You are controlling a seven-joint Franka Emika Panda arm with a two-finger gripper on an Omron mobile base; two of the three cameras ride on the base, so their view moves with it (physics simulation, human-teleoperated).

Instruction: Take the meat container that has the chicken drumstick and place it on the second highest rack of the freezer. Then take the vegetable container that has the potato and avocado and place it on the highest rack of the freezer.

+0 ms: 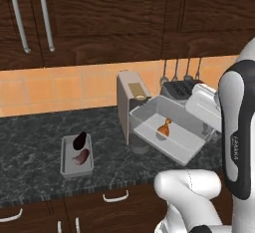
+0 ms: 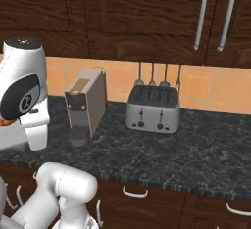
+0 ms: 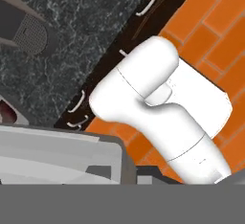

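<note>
The meat container (image 1: 172,142), a clear grey tray, hangs tilted in the air above the counter's front edge. The small orange-brown chicken drumstick (image 1: 164,127) lies inside it. My gripper (image 1: 203,126) is shut on the tray's right rim, its fingertips hidden behind the wall. In the hand view the tray's grey rim (image 3: 62,144) runs along the lower left. The vegetable container (image 1: 66,163) rests on the counter to the left. It holds the dark avocado (image 1: 79,140) and the reddish potato (image 1: 81,156). The freezer and its racks are out of view.
A grey coffee machine (image 1: 128,97) (image 2: 87,100) stands right behind the lifted tray. A toaster (image 2: 152,108) sits further right under hanging utensils (image 2: 158,75). Dark wall cabinets (image 1: 99,13) hang overhead. Orange floor tiles (image 3: 215,22) lie below the counter edge.
</note>
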